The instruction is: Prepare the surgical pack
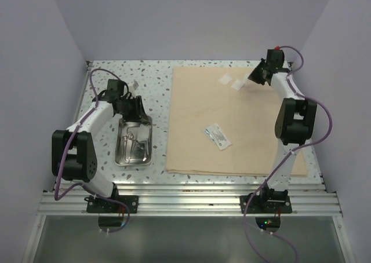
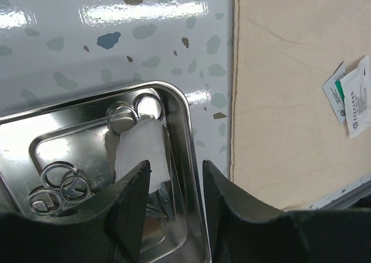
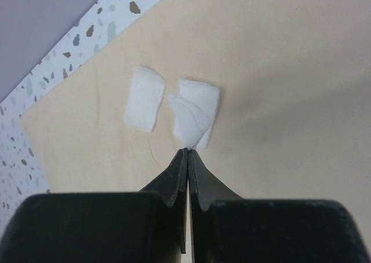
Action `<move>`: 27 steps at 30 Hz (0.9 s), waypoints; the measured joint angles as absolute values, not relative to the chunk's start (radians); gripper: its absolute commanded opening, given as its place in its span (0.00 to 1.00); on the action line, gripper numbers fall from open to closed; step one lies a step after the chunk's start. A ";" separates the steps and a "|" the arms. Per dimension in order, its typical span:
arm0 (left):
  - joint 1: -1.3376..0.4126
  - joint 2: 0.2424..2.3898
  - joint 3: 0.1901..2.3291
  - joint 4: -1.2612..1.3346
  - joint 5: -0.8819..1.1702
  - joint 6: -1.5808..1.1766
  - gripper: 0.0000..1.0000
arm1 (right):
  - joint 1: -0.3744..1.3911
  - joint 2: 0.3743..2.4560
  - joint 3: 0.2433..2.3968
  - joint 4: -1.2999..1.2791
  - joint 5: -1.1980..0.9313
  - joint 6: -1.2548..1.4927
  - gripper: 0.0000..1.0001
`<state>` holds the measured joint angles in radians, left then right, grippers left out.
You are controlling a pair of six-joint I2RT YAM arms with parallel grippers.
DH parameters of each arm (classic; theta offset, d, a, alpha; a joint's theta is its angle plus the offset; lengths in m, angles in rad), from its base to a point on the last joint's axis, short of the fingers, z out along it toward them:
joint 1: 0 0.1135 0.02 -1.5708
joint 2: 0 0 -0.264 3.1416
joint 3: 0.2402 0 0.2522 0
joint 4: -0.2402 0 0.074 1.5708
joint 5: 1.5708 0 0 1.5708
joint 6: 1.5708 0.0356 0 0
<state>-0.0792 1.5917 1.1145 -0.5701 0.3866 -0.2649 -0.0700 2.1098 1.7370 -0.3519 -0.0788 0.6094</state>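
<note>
The big beige cloth (image 1: 243,124) is spread on the right of the table. Near its far edge lie two white gauze squares (image 3: 144,98). My right gripper (image 3: 188,152) is shut on a third one, held above the cloth. A small white packet (image 1: 217,135) rests mid-cloth. Left of the cloth stands the steel tray (image 1: 149,153), holding scissors and forceps (image 2: 58,179) and a gauze square (image 2: 142,150). My left gripper (image 2: 177,164) is open above the tray's far end.
The terrazzo tabletop (image 1: 156,89) shows in a narrow strip between tray and cloth. Pale walls close in the table at the back and both sides. A metal rail (image 1: 185,196) runs along the near edge by the arm bases.
</note>
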 measured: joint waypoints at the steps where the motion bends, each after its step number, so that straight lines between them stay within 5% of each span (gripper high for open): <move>1: -0.079 1.592 1.115 -0.570 0.387 -0.265 0.46 | -0.065 2.117 1.753 -0.352 -0.090 0.611 0.00; 27: -0.079 1.594 1.114 -0.572 0.386 -0.257 0.46 | -0.028 2.370 1.980 -0.400 -0.176 0.645 0.00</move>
<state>-0.0788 1.5936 1.1145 -0.5716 0.3862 -0.2569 -0.0284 2.3703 1.9804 -0.4000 -0.1757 0.6445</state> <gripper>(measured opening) 0.454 0.010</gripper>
